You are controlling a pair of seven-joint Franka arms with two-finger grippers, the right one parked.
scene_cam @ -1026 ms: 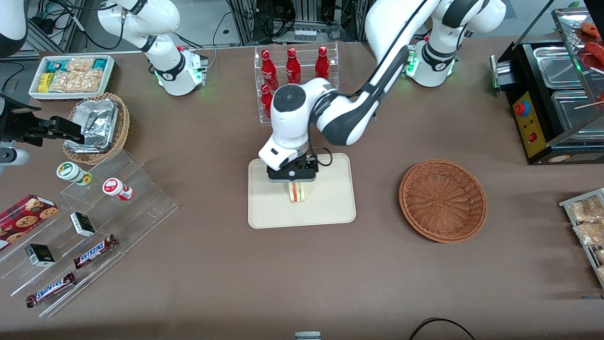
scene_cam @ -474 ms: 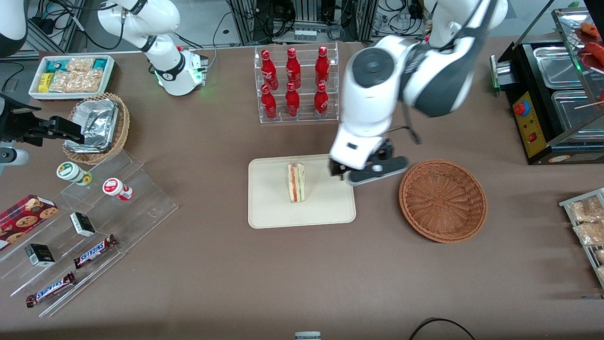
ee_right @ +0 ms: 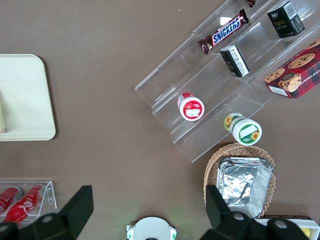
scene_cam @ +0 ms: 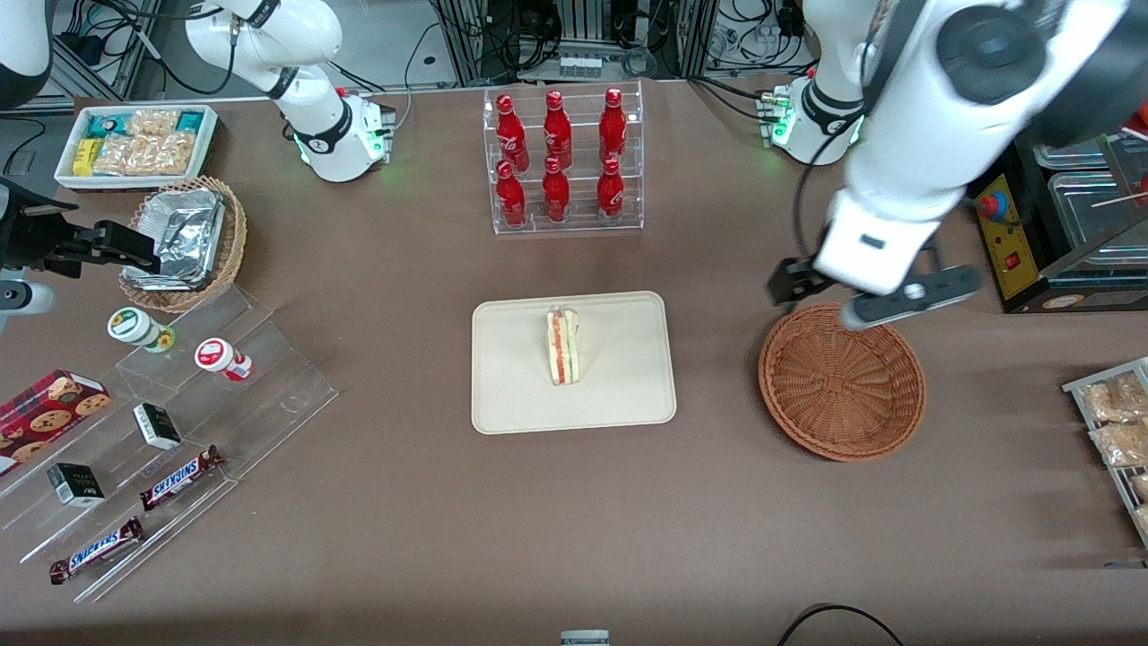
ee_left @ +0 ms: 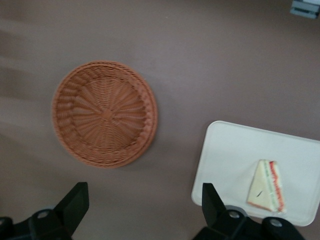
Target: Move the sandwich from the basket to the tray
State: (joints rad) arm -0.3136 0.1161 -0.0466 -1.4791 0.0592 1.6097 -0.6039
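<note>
In the front view, the sandwich (scene_cam: 563, 346) is seen lying on the tray (scene_cam: 619, 395), near its middle, with the red and green filling stripe turned upward. The tray rests on the brown table (scene_cam: 538, 529). The basket (scene_cam: 841, 382) sits on the table toward the working arm's end, well apart from the tray, and nothing is seen inside it. The claw (scene_cam: 874, 292) is held above the table at the basket's rim that lies farther from the front camera; it is raised clear of the wicker. A rack of red bottles (scene_cam: 560, 157) stands farther from the camera than the tray.

In the left wrist view, the claw (ee_left: 142, 212) is shown with its two dark fingers (ee_left: 75, 202) spread wide apart, and nothing is held between them. The basket (ee_left: 104, 113) is seen whole from above, with only its woven bottom showing. The tray (ee_left: 235, 160) lies near it on the table (ee_left: 200, 60), and the sandwich (ee_left: 266, 185) rests flat on it.

In the right wrist view, a corner of the tray (ee_right: 22, 100) is shown, together with a clear stepped stand (ee_right: 220, 85) carrying snack items and a lighter wicker basket of foil containers (ee_right: 242, 177).
</note>
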